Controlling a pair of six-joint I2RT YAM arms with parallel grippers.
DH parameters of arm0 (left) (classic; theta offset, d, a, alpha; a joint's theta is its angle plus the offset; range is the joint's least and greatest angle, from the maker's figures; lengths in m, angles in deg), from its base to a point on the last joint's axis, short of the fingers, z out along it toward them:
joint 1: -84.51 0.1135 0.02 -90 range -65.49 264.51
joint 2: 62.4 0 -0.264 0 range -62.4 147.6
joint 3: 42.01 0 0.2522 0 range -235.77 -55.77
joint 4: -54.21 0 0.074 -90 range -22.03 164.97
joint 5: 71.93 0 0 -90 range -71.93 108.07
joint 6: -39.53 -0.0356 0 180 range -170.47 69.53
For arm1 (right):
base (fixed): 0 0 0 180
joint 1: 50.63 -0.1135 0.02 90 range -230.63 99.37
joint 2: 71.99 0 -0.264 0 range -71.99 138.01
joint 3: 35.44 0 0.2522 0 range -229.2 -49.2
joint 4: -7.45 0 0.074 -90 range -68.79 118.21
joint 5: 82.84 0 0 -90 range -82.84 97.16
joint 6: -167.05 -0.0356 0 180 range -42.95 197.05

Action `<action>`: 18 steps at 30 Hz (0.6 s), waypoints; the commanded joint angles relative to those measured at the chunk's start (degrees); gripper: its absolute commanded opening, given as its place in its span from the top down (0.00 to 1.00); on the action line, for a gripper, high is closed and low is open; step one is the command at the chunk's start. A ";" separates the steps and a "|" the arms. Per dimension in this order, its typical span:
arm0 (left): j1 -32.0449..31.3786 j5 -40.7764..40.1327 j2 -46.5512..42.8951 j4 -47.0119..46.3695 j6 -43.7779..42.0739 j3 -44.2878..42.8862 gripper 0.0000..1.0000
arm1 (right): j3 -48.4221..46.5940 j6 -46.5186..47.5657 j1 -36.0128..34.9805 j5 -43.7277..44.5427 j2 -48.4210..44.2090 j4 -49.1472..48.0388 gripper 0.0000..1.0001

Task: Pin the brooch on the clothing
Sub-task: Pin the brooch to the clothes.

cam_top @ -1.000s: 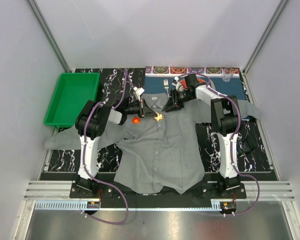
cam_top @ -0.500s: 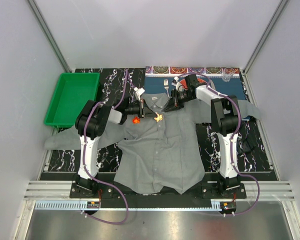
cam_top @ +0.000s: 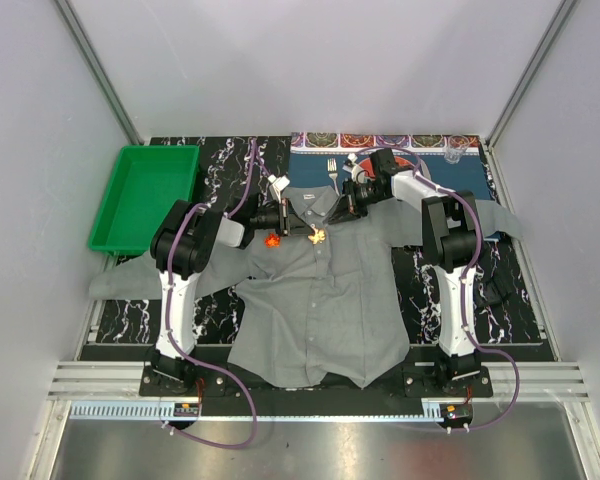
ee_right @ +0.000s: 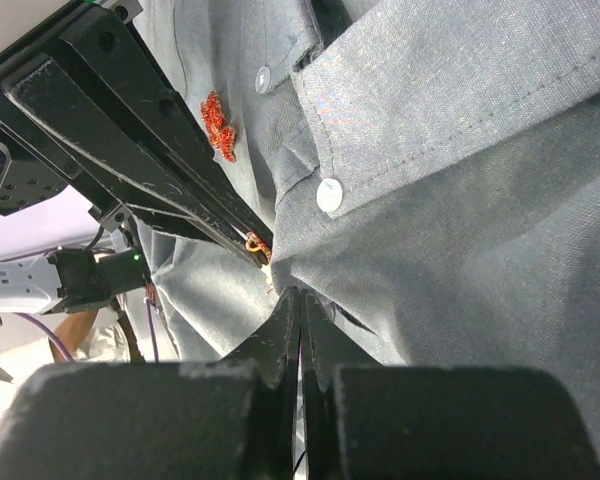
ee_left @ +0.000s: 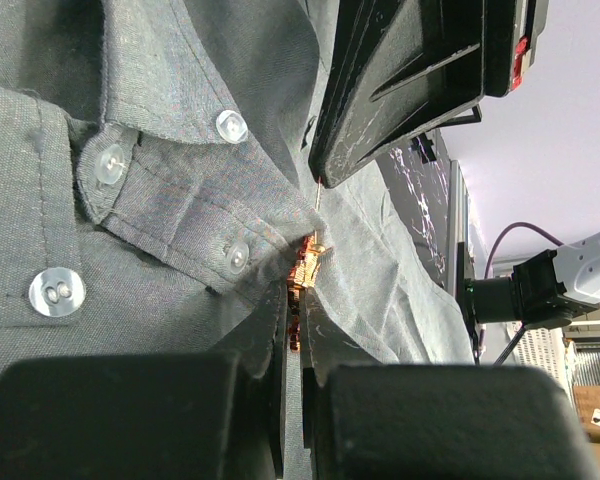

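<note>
The clothing (cam_top: pixel 320 300), a grey button-up shirt, lies spread flat with its collar away from the arms. The brooch (cam_top: pixel 318 236) sits just below the collar. My left gripper (cam_top: pixel 302 230) is shut on the brooch (ee_left: pixel 305 270), whose thin pin points up at the right gripper's fingertips (ee_left: pixel 325 172). In the right wrist view my right gripper (ee_right: pixel 300 292) is shut, its tips against a fold of the clothing (ee_right: pixel 460 200), a little way from the brooch's loop (ee_right: pixel 255 243). Whether it pinches fabric or pin is hidden.
A small red ornament (cam_top: pixel 272 240) lies on the shirt left of the brooch, and shows as a red ornament (ee_right: pixel 218 125) in the right wrist view. A green tray (cam_top: pixel 145 195) stands at the far left. Behind the collar, a blue placemat (cam_top: pixel 460 172) holds a fork (cam_top: pixel 332 168).
The right gripper's jaws have closed at the fabric next to the brooch. Both arms and the brooch have stayed where they were.
</note>
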 commanded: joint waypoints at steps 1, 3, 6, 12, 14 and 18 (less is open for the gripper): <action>-0.44 -0.36 -0.77 -3.18 -0.39 -2.48 1.00 | 1.22 0.69 -1.80 -2.49 -3.09 -0.66 1.00; -0.53 -0.27 -0.77 -3.27 -0.39 -2.39 1.00 | 1.84 0.60 -1.72 -2.40 -3.53 -1.27 1.00; -0.35 -0.19 -0.85 -3.18 -0.57 -2.22 1.00 | 2.45 0.86 -1.80 -2.84 -3.89 -1.28 1.00; -0.35 -0.18 -0.68 -3.00 -0.83 -2.22 1.00 | 1.84 0.86 -1.72 -1.79 -2.92 -0.40 0.62; -0.44 -0.10 -0.59 -2.92 -0.92 -2.39 1.00 | 1.31 0.43 -1.80 -2.49 -2.22 -0.31 0.58; -0.44 -0.01 -0.50 -2.92 -1.01 -2.48 1.00 | 0.61 -0.01 -1.80 -3.81 -1.34 -0.57 0.58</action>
